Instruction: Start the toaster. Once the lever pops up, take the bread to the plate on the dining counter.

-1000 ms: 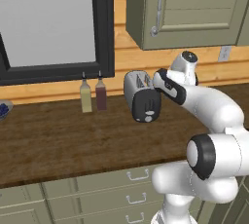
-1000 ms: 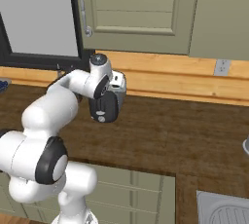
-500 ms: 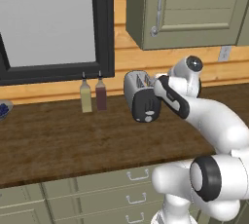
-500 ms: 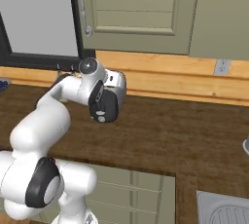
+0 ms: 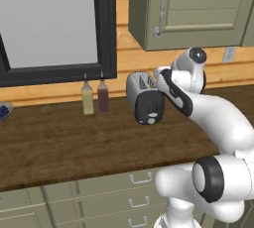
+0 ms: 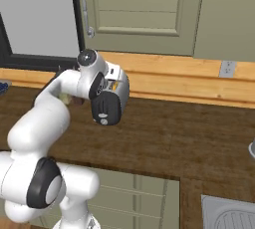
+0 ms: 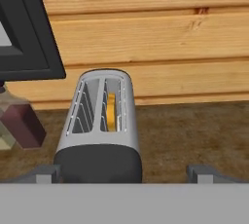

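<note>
Toaster (image 5: 145,97), small, rounded, silver-grey with a black end panel, stands on the dark brown wood-grain counter (image 5: 59,142) near the timber wall; I use it as my landmark. In the left base view, two small bottles, one pale (image 5: 87,99) and one dark red (image 5: 102,96), sit left of it under the black-framed window (image 5: 105,28). Olive-green wall cabinet (image 5: 198,9) hangs above and to its right.

Hand view: the toaster's two slots face me from just above, and an orange-tan slice of bread (image 7: 112,112) sits down in the right-hand slot. Two-finger gripper (image 7: 124,173) hovers over the black end of the toaster, jaws spread wide, one dark tip on either side of the body, nothing held. I see no contact yet.

Round light grey knob (image 5: 152,119) shows low on the end panel. I cannot pick out the lever from here; too small against black.

Judgement: first step in hand, starting the toaster. Next move calls for me to lower the hand along the end panel, find the slider and press it down, keeping clear of the knob. Plate and dining counter come later.
</note>
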### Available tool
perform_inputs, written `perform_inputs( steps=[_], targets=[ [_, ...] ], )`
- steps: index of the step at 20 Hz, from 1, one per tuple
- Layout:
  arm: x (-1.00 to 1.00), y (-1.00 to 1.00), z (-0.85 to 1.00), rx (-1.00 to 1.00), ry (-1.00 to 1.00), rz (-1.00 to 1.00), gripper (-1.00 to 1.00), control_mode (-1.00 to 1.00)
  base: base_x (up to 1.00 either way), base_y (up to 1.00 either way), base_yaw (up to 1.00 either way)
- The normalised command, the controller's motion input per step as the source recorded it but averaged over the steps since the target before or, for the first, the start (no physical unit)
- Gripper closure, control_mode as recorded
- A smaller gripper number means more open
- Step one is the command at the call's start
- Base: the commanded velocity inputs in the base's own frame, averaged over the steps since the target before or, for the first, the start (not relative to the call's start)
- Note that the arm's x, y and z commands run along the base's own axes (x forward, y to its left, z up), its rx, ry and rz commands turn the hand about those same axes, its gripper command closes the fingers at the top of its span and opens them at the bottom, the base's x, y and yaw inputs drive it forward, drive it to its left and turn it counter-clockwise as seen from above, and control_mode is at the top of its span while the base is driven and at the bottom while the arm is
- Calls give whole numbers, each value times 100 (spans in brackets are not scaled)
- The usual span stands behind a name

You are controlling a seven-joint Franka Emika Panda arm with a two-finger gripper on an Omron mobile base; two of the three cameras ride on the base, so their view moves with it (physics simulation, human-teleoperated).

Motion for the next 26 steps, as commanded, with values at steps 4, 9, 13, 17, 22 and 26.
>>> perform_inputs(
  steps=[4,9,13,17,22,26],
  targets=[
    [5,0,0,0,0,0,-100,-100,0,0,0],
    [6,1,0,0,0,0,-100,-100,0,0,0],
    [21,14,0,0,0,0,-100,-100,0,0,0],
    [25,27,0,0,1,1,-100,-100,0,0,0],
    [22,13,0,0,2,3,-100,-100,0,0,0],
    [16,0,-4,0,1,0,-100,-100,0,0,0]
  ],
)
